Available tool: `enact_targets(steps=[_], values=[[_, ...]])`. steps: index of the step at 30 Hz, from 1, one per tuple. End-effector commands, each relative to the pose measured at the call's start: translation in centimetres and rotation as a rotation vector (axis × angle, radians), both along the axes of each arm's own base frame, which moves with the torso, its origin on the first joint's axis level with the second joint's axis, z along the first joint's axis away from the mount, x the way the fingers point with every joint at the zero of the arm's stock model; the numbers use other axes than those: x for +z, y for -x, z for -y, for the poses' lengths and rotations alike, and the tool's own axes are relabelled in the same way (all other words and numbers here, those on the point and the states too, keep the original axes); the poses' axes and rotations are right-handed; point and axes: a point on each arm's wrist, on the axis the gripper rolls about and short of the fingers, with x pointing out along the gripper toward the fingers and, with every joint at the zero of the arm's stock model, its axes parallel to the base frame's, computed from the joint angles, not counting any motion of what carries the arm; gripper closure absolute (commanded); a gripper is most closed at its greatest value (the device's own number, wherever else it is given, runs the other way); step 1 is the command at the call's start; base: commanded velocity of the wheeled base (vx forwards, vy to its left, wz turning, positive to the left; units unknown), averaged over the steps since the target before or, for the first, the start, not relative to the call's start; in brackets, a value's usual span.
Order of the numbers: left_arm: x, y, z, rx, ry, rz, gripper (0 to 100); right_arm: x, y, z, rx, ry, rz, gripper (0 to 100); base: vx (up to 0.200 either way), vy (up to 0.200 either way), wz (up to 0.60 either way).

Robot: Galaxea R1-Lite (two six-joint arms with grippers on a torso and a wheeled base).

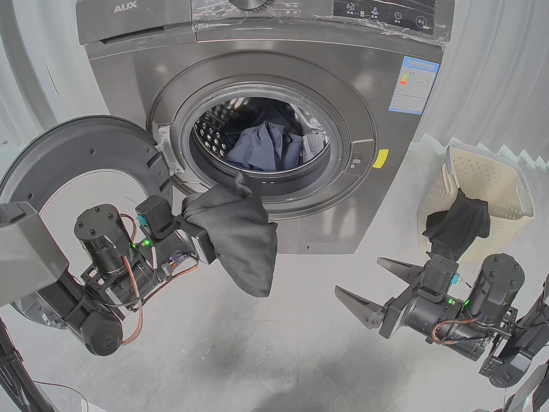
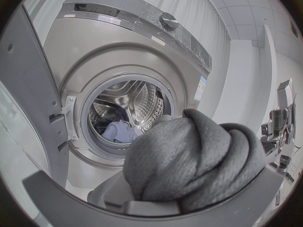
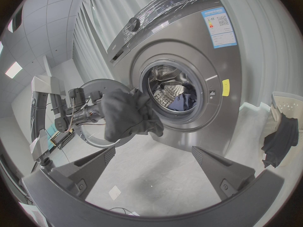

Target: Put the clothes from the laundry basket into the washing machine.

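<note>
The left gripper (image 1: 205, 242) is clamped on a dark grey garment (image 1: 246, 241), which bunches over its fingers and hangs down to the right of it, in front of the washing machine (image 1: 143, 81) and just below the lower left rim of the drum opening (image 1: 200, 144). Whether the cloth's upper corner touches that rim cannot be told. The door (image 1: 74, 144) stands swung open on the left, and 1 blue garment (image 1: 266, 147) lies inside the drum. The right gripper (image 1: 359, 276) hangs low on the near right with its 2 fingers spread wide, holding nothing. Just beyond it, right of the machine, stands the laundry basket (image 1: 492, 178), with 1 black garment (image 1: 460, 221) draped over its near rim.
</note>
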Motion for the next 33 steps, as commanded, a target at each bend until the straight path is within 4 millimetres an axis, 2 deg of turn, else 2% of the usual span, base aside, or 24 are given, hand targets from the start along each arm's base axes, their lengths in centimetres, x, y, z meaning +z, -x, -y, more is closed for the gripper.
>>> enact_targets(steps=[1,13,21,27,33], values=[[0.4,0.4,-0.2,-0.001,0.004,0.01,100,0.2,-0.5,0.9,-0.042,-0.007,0.006,0,0.0,0.0,0.0],[-0.4,1.2,0.0,-0.017,-0.02,-0.019,100,-0.5,-1.2,1.2,-0.07,0.006,-0.023,0,0.0,0.0,0.0],[-1.2,2.2,0.3,-0.043,-0.046,-0.057,100,-0.5,-1.0,0.9,-0.055,-0.001,-0.024,0,0.0,0.0,0.0],[-1.3,2.1,0.8,-0.061,-0.047,-0.056,100,-0.7,-0.8,0.6,-0.038,0.006,-0.032,0,0.0,0.0,0.0],[-1.1,1.8,1.2,-0.065,-0.04,-0.04,100,-0.7,-1.0,0.7,-0.049,0.006,-0.028,0,0.2,0.0,0.0]])
